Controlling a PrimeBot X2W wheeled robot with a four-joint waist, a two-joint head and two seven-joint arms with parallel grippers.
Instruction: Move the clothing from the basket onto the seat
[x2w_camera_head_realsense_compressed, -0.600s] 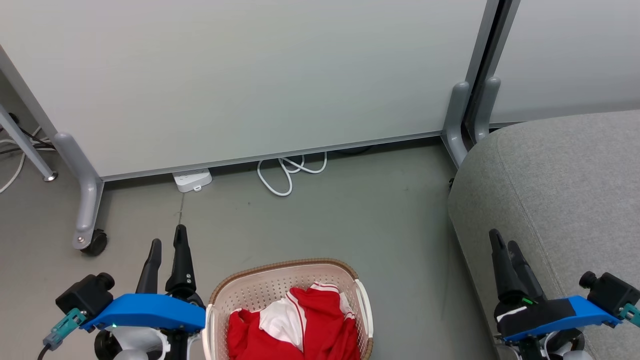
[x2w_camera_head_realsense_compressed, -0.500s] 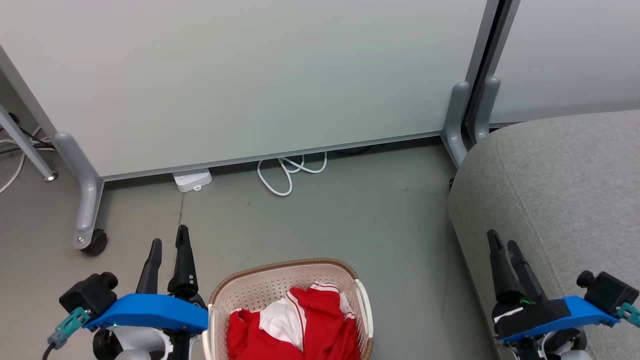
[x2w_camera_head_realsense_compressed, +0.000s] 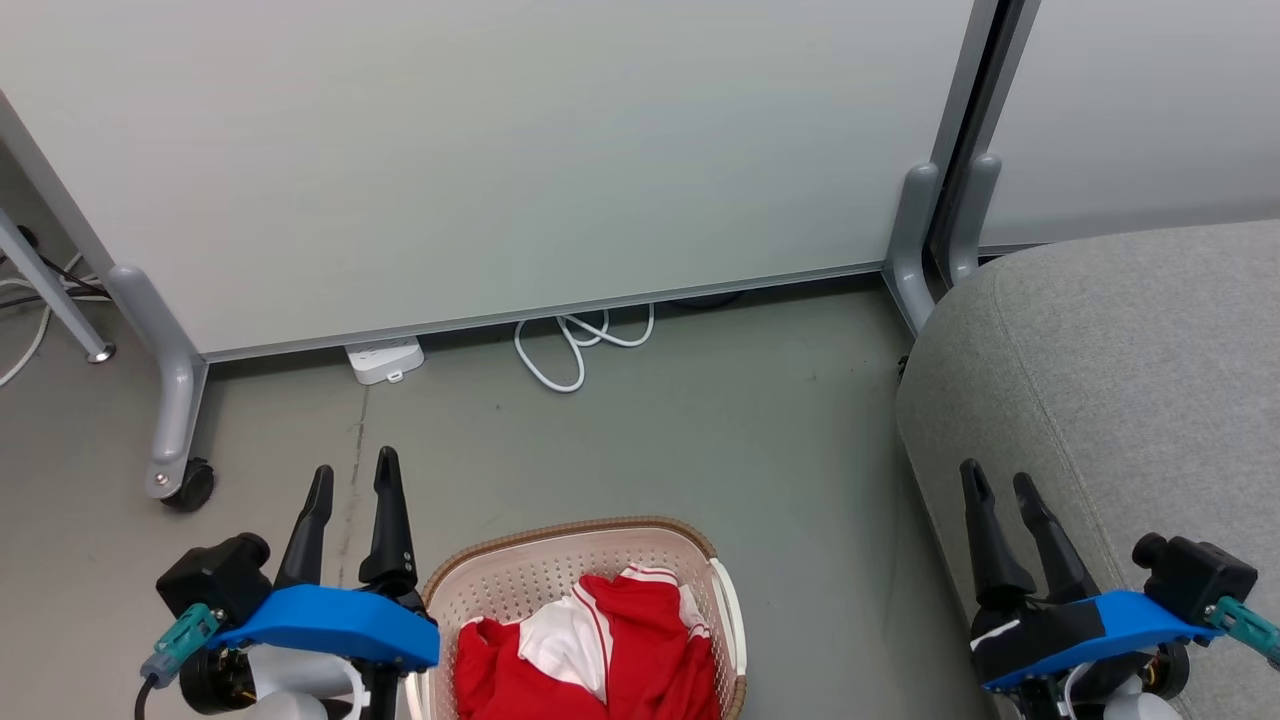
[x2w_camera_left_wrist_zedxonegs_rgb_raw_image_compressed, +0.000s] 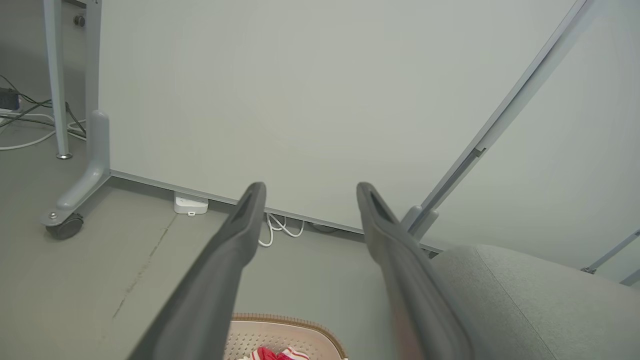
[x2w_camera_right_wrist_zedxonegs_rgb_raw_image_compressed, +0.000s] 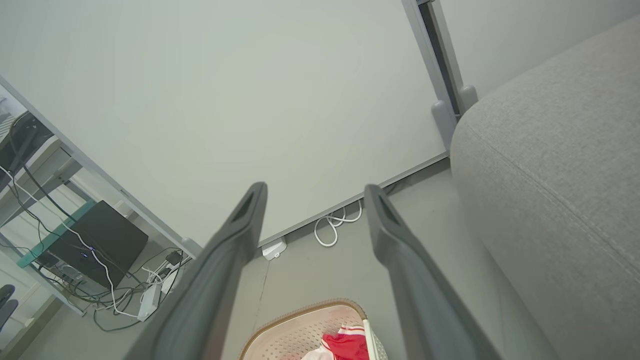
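Grey floor (x2w_camera_head_realsense_compressed: 650, 450) under pale partition panels (x2w_camera_head_realsense_compressed: 500, 150). At bottom centre, basket (x2w_camera_head_realsense_compressed: 570, 525), near end cropped, long axis unclear; red clothing (x2w_camera_head_realsense_compressed: 640, 640) heaped inside. At right, seat (x2w_camera_head_realsense_compressed: 1130, 380). Flanking basket, left gripper (x2w_camera_head_realsense_compressed: 355, 462) and right gripper (x2w_camera_head_realsense_compressed: 995, 472), fingers spread wide, empty.

Open floor (x2w_camera_head_realsense_compressed: 800, 500) between basket (x2w_camera_head_realsense_compressed: 570, 527) and seat (x2w_camera_head_realsense_compressed: 1120, 380)

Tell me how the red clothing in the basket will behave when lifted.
The clothing lies crumpled in folds, so it will probably be floppy and drape from any grip. It looks like thin fabric, likely light. Its edge may catch on the basket rim.
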